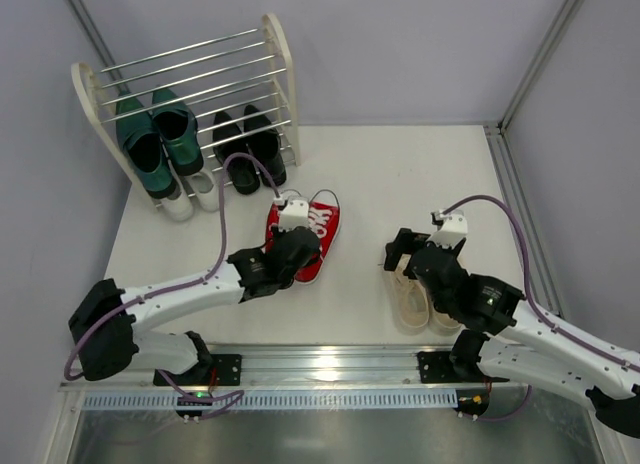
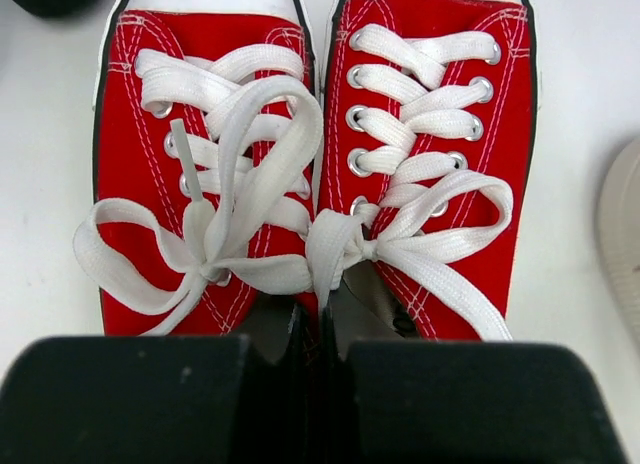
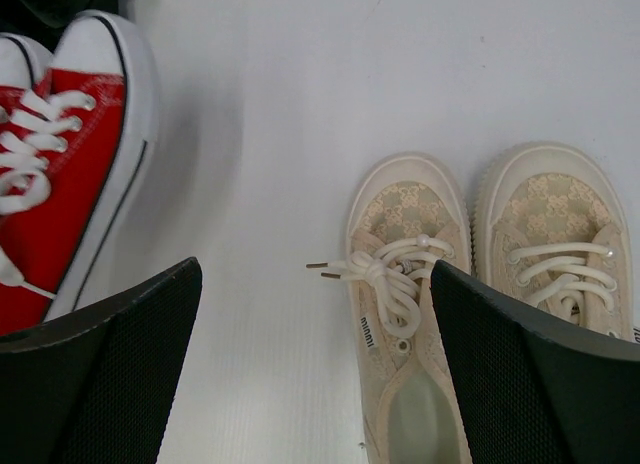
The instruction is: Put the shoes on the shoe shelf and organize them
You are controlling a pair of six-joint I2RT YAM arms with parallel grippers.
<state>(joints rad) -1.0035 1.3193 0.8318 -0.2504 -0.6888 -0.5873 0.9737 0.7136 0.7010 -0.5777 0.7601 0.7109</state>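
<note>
L gripper [image 2: 318, 342] pinches red sneakers [image 1: 322, 224]; beige sneakers [image 1: 408, 306] just right, shelf [image 1: 285, 69] behind

Left arm [image 1: 170, 296] stretching from near edge toward table [image 1: 400, 174] middle, left gripper [image 2: 320, 329] pinching closed on red sneakers [image 2: 420, 114]. Right gripper [image 3: 315, 279] pointing slightly down, jaws gaping wide.

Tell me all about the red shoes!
The red shoes are a small canvas pair with white toe caps, white laces tied in bows and silver eyelets. They hang side by side, touching, above the table, toes away from the arms. The left gripper is shut on their inner edges near the heels.
</note>
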